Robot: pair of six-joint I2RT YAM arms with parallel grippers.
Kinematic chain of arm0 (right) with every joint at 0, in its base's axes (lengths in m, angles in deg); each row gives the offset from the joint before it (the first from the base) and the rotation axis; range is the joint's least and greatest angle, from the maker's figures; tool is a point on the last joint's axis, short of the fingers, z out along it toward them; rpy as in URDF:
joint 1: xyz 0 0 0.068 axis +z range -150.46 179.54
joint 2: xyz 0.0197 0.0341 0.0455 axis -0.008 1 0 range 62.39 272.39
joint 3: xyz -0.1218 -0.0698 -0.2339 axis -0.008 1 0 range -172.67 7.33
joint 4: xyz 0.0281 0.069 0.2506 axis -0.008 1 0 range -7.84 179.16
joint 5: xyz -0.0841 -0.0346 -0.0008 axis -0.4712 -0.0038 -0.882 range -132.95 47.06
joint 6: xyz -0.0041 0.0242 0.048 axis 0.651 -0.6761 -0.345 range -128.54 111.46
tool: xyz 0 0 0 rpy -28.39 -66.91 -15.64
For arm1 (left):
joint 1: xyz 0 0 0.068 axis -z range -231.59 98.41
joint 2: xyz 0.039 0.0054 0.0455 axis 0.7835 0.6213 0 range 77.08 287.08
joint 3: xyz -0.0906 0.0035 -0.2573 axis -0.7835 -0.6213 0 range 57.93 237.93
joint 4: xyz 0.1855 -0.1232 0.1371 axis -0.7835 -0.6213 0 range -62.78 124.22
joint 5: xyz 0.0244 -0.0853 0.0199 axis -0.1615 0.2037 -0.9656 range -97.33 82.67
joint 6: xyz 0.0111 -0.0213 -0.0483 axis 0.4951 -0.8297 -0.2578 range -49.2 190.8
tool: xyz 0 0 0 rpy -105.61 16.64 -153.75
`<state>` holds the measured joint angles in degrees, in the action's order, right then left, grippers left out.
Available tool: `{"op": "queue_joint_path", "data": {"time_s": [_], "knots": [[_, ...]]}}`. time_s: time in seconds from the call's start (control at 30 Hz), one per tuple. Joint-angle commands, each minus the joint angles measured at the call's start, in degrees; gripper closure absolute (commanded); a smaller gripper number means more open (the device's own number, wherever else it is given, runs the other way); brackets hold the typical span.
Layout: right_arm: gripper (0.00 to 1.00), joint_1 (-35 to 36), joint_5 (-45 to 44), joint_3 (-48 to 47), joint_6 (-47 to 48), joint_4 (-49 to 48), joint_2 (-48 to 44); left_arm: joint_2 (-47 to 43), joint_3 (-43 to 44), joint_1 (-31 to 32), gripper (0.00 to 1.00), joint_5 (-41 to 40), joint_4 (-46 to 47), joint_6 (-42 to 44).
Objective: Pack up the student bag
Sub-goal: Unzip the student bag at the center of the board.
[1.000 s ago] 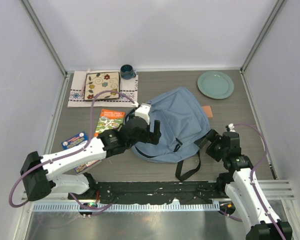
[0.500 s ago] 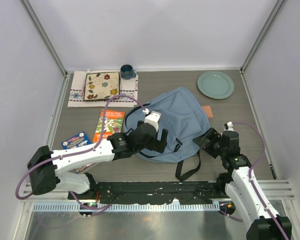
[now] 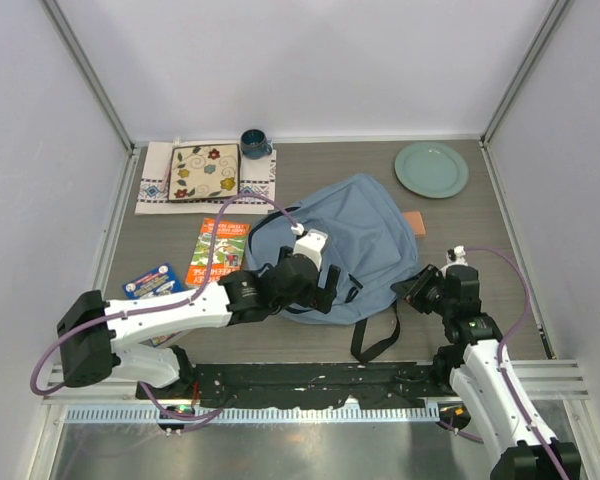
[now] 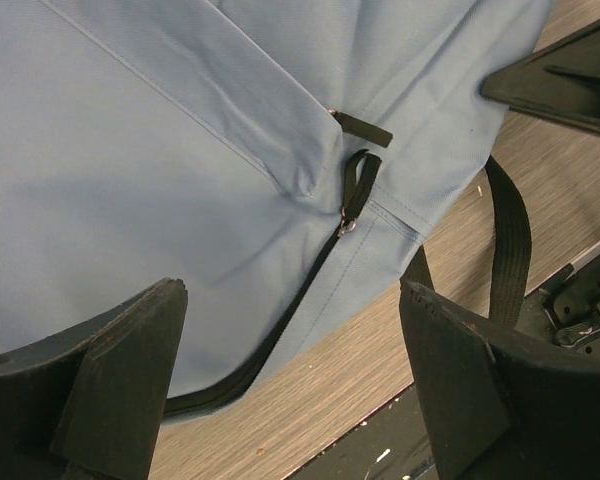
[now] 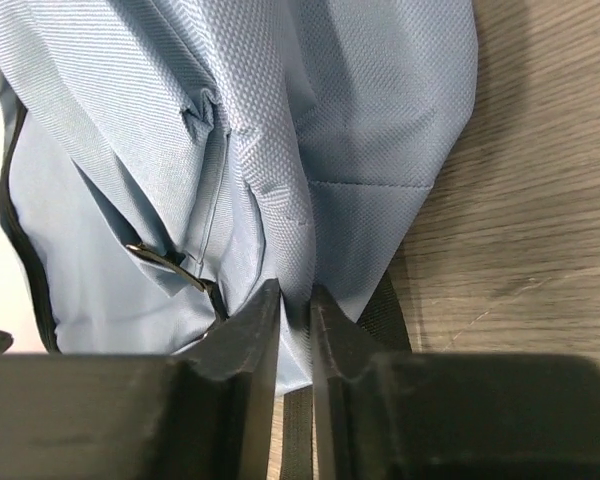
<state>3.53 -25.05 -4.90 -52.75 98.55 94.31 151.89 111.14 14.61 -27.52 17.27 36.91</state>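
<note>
The student bag (image 3: 365,230), dusty blue with black straps, lies flat in the middle of the table. My left gripper (image 3: 325,288) hangs open over its near edge. In the left wrist view the wide-apart jaws of the left gripper (image 4: 290,400) frame the bag (image 4: 160,150), its dark zipper line and the zipper pull (image 4: 352,195), touching nothing. My right gripper (image 3: 412,291) is at the bag's near right corner. In the right wrist view the right gripper (image 5: 296,300) is shut on a fold of the bag's fabric (image 5: 310,130).
An orange book (image 3: 220,248) and a blue booklet (image 3: 148,281) lie left of the bag. A patterned mat (image 3: 204,172) and a dark mug (image 3: 255,143) sit at the back left, a green plate (image 3: 431,169) at the back right. A black strap (image 3: 375,338) trails toward the near edge.
My left gripper moved right and nearer, across the bag to its near edge, staying open. My right gripper closed on the bag's fabric at the corner.
</note>
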Motion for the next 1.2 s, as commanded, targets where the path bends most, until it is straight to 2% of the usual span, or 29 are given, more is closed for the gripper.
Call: {"op": "queue_joint_path", "data": {"time_s": [0.0,0.2,0.37,0.53,0.7,0.83,1.1,1.17], "knots": [[0.84,-0.12,2.5,-0.16,-1.14,-1.18,-3.18,3.06,2.15,1.74,0.1,-1.44,1.75,2.42],[0.99,-0.03,2.76,0.01,-2.73,0.23,-6.69,9.73,6.73,5.52,0.07,-2.84,1.3,4.53],[0.99,-0.03,3.82,-0.51,-2.64,1.19,-7.58,14.92,9.28,6.93,0.09,-3.28,3.32,4.36],[0.99,-0.03,4.17,-1.83,-2.29,3.13,-8.89,18.97,11.12,7.19,0.2,-3.46,4.38,5.32],[0.99,-0.03,3.91,-3.15,-2.29,5.06,-10.3,20.47,10.86,7.19,0.36,-4.6,6.05,5.41],[0.99,-0.03,3.99,-3.59,-2.11,6.2,-11.62,22.57,11.65,7.19,0.44,-5.47,6.93,5.15],[0.99,0.05,4.43,-4.38,-1.59,7.87,-12.5,25.56,11.92,7.11,0.46,-5.74,9.21,5.06],[0.99,0.05,4.43,-4.65,-1.5,8.14,-12.67,26.0,12.09,7.02,0.51,-6.18,9.13,5.06]]}}
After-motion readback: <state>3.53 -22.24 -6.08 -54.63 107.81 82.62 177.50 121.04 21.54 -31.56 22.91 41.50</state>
